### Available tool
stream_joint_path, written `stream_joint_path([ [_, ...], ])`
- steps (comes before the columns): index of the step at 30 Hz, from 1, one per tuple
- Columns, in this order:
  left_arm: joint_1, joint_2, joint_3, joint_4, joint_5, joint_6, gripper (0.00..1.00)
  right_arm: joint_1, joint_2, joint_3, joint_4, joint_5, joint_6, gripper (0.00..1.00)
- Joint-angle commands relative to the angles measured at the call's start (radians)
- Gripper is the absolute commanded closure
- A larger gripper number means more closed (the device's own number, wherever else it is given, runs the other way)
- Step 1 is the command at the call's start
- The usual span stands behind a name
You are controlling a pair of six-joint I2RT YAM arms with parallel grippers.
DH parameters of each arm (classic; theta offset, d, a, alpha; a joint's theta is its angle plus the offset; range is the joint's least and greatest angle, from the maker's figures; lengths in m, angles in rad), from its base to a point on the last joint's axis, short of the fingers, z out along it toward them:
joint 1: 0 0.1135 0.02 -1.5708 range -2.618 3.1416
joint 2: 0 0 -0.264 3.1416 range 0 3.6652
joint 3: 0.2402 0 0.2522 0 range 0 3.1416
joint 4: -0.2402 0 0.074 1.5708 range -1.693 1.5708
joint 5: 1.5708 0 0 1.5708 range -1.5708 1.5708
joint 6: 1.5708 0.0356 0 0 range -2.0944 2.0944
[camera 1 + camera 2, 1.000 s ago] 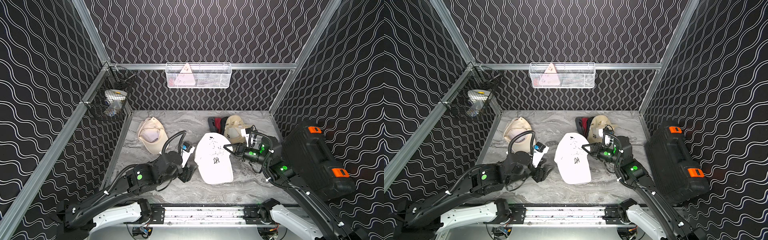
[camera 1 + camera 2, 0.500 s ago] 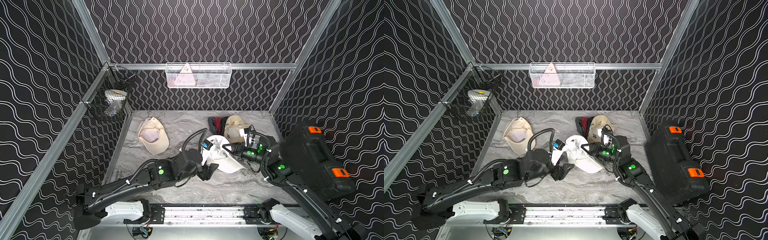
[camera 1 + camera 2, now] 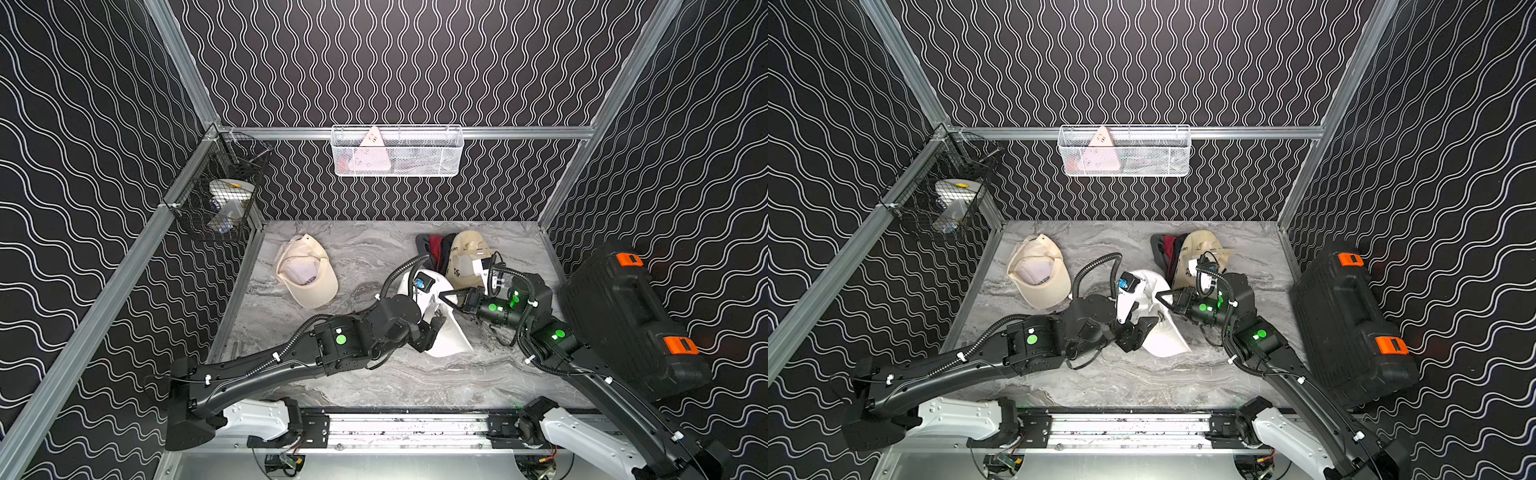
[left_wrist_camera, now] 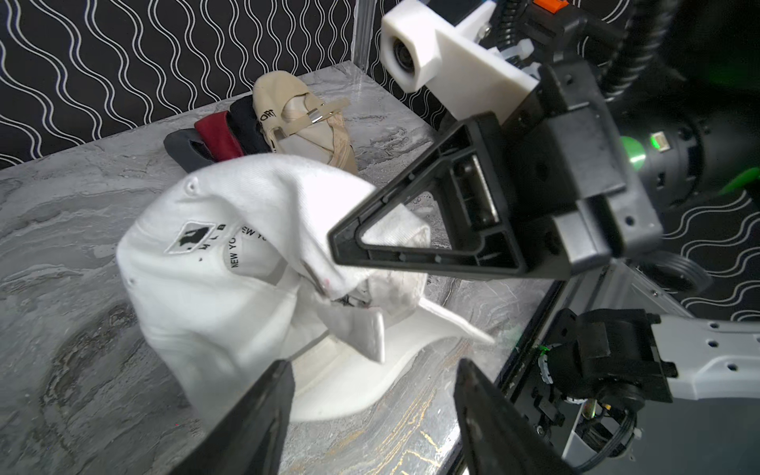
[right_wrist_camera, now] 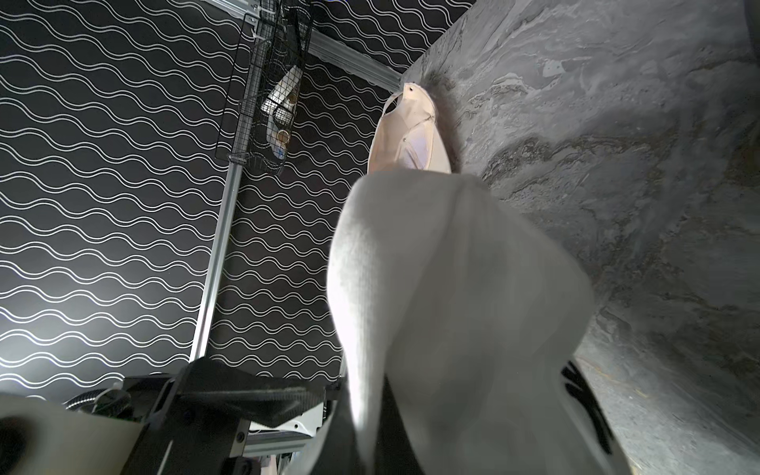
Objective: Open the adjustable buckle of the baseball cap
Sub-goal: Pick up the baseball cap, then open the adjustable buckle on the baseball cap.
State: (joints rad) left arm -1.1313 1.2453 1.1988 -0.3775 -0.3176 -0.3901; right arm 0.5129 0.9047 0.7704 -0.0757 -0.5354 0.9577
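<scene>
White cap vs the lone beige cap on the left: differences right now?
Grip: the right gripper is shut on the white cap; nothing touches the beige cap.
Shape: the white cap is bunched and held up off the table; the beige cap lies flat, opening up.
Shared: both are brimmed baseball caps.

The table [image 3: 374, 386] lies bare in front; cap pile [image 3: 463, 249] and black case [image 3: 623, 324] crowd the right.
</scene>
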Motion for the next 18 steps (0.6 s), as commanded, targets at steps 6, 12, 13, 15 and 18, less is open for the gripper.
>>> stream_joint_path([
  [6, 0.001, 0.027, 0.02, 0.04, -0.082, -0.033, 0.47, 0.021, -0.024, 0.016, 0.052, 0.012, 0.015, 1.0],
  [12, 0.001, 0.04, 0.027, 0.051, -0.118, -0.036, 0.69, 0.027, -0.04, 0.023, 0.037, 0.017, 0.012, 1.0],
  [13, 0.001, 0.039, 0.03, 0.049, -0.125, -0.034, 0.74, 0.027, -0.043, 0.021, 0.035, 0.017, 0.012, 1.0],
  [15, 0.001, 0.041, 0.037, 0.044, -0.13, -0.03, 0.82, 0.027, -0.045, 0.018, 0.033, 0.018, 0.01, 1.0],
  [18, 0.001, 0.04, 0.045, 0.035, -0.133, -0.026, 0.92, 0.027, -0.047, 0.015, 0.027, 0.02, 0.008, 1.0],
])
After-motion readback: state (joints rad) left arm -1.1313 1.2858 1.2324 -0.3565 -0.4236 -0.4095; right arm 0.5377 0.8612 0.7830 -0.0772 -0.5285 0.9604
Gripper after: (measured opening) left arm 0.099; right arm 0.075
